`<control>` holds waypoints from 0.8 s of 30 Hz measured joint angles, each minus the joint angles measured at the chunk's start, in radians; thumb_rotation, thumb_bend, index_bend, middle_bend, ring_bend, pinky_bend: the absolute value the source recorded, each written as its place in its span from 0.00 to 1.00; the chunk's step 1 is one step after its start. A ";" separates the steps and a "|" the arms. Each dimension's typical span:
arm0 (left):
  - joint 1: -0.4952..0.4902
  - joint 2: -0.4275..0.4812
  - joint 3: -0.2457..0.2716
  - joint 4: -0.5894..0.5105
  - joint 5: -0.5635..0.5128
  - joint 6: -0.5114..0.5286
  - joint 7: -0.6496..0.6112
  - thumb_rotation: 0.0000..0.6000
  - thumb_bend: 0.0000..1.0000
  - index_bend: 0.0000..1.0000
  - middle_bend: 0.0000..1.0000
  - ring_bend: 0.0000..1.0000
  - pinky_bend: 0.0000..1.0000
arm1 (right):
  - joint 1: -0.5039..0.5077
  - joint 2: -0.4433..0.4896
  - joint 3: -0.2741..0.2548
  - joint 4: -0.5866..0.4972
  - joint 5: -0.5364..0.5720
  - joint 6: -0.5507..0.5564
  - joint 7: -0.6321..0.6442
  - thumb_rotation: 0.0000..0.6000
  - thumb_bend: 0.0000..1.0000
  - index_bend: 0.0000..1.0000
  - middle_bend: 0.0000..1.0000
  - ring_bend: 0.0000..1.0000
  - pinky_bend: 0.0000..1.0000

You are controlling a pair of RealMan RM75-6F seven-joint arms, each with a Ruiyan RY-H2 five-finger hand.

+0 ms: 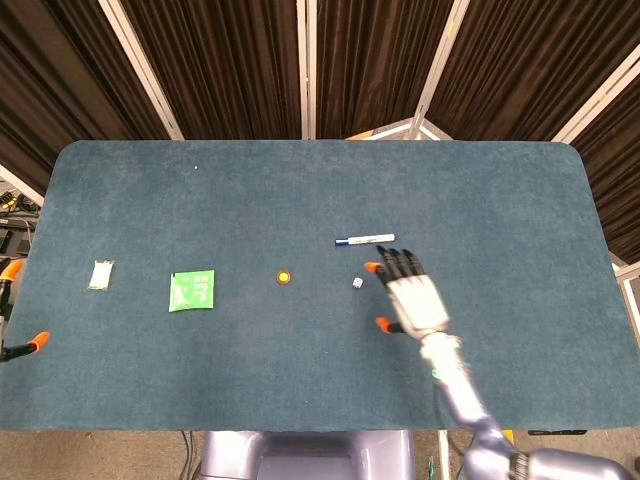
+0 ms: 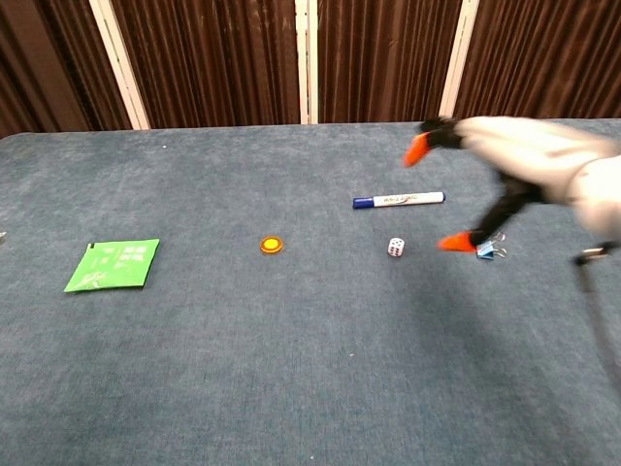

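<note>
Right robot hand, fingers spread and empty, hovers over the clip near the bench's middle; nothing grasped yet.

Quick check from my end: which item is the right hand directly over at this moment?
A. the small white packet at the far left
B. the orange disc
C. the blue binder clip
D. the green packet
C. In the head view the right hand covers the spot right of the die, and the chest view shows its thumb tip just beside the blue binder clip, far from the other items.
</note>
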 measured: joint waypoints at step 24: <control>-0.019 0.015 -0.008 0.023 -0.026 -0.062 -0.068 1.00 0.10 0.00 0.00 0.00 0.00 | 0.257 -0.372 0.114 0.467 0.312 -0.035 -0.147 1.00 0.25 0.44 0.13 0.00 0.00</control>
